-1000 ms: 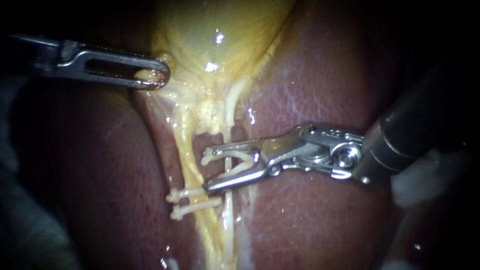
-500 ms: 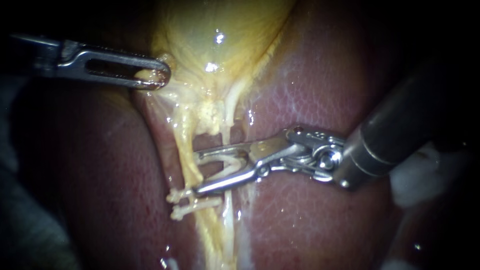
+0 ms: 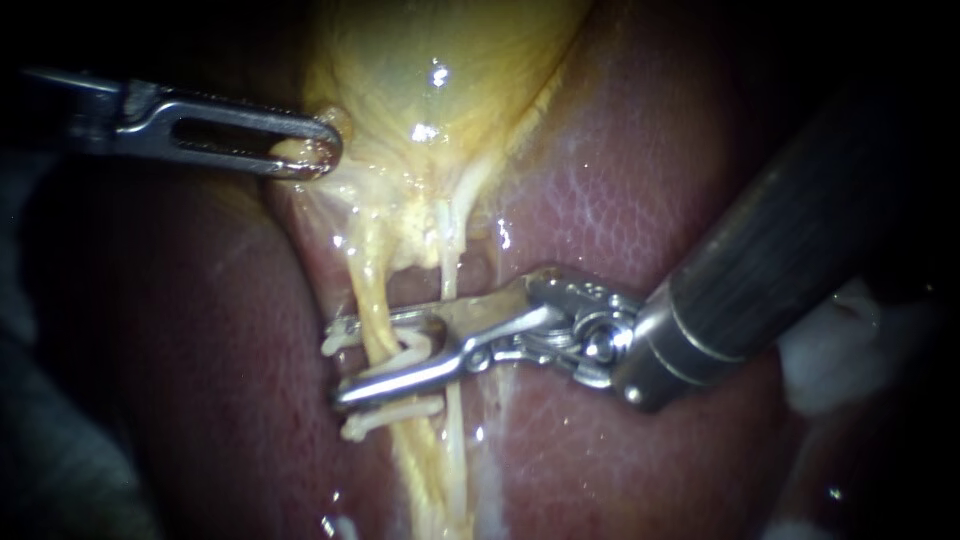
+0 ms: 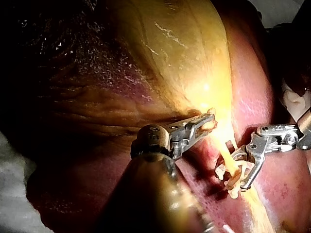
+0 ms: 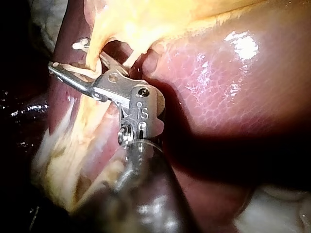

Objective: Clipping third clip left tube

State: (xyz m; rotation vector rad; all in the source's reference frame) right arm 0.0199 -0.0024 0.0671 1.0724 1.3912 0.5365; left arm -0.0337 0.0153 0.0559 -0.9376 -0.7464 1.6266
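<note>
Jaws of right instrument (image 3: 338,360) part-open, holding clip (image 3: 415,345) astride left tube (image 3: 368,270); lower clip (image 3: 390,412) just beside. Left instrument (image 3: 320,155) clamps gallbladder (image 3: 440,60).

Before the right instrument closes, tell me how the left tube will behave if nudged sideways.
Likely floppy: the left tube is a thin strand, apparently held straight only by the left instrument gripping the gallbladder. Probably slippery: the tissue around it glistens wet. Possibly fragile: it looks slender against the clip that the right instrument holds around it.
</note>
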